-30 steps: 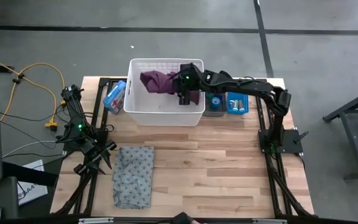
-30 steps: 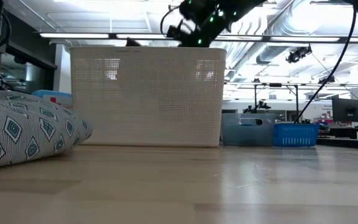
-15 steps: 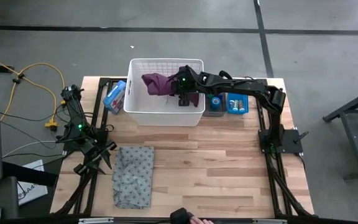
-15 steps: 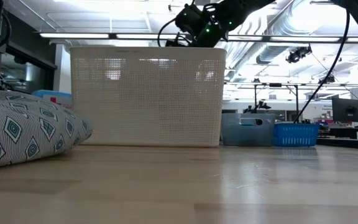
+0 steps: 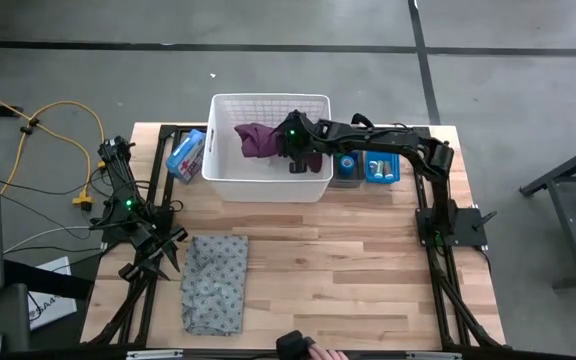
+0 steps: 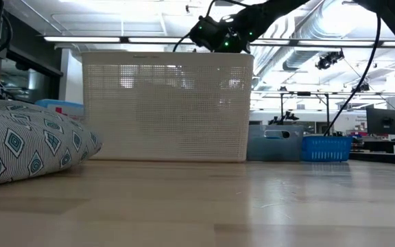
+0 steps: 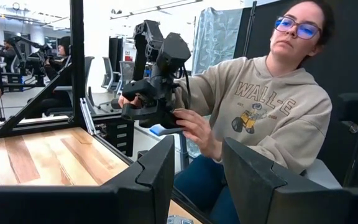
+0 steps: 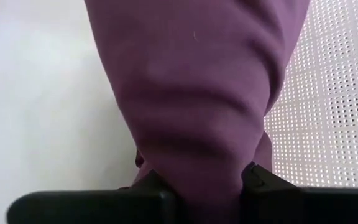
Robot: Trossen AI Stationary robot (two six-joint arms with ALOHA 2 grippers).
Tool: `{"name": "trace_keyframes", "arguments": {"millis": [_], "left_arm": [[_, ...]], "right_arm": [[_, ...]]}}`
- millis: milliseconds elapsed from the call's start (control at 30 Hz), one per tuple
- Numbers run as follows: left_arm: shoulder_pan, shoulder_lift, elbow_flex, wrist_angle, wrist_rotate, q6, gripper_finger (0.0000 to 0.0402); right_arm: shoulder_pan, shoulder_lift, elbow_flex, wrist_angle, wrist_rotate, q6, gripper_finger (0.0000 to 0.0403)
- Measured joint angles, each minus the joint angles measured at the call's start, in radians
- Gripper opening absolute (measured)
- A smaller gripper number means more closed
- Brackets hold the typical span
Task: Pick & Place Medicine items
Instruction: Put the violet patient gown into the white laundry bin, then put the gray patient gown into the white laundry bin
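My right gripper [image 5: 288,140] reaches over the white basket [image 5: 230,180] and is shut on the purple cloth [image 5: 256,138], which fills the right wrist view [image 8: 191,93]. The medicine items sit in two small bins right of the basket: a grey bin [image 5: 346,167] with a blue roll, and a blue bin [image 5: 381,167] with small pieces too tiny to tell apart. The green roll, tube and vial cannot be made out. My left gripper [image 5: 163,250] waits open at the table's left edge, beside the grey patterned cloth [image 5: 215,283], which lies flat on the table. My right gripper pinches a bunched fold of the purple cloth [image 8: 197,168] between its two fingers [image 8: 263,180], coming from the table's right side and slanting down. Several layers run between the fingers. The cloth hangs inside the basket; whether it touches the basket floor is hidden by the wall.
A blue packet [image 5: 185,153] lies left of the basket at the far left corner. A person's hand [image 5: 308,350] shows at the near edge, and a person holding a controller [image 7: 166,81] sits at that edge. Bare wood [image 5: 358,270] spreads across the near right half.
My right gripper has moved a little toward the table's left and lower over the basket, still shut on the purple cloth, which now shows as a smaller bunch deeper in the basket. The basket has slid slightly toward the table's right.
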Motion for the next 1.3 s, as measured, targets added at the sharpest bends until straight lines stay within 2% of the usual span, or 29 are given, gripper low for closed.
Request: {"name": "trace_keyframes", "arguments": {"millis": [433, 900, 1033, 1300], "left_arm": [[0.000, 0.000, 0.000, 0.000, 0.000, 0.000, 0.0127], [0.000, 0.000, 0.000, 0.000, 0.000, 0.000, 0.0127], [0.000, 0.000, 0.000, 0.000, 0.000, 0.000, 0.0127], [0.000, 0.000, 0.000, 0.000, 0.000, 0.000, 0.0127]], "right_arm": [[0.000, 0.000, -0.001, 0.022, 0.011, -0.023, 0.0106], [0.018, -0.008, -0.001, 0.037, 0.007, -0.041, 0.0229], [0.035, -0.042, -0.001, 0.060, 0.003, -0.074, 0.0242], [0.047, -0.056, -0.001, 0.083, 0.019, -0.080, 0.0244]]}}
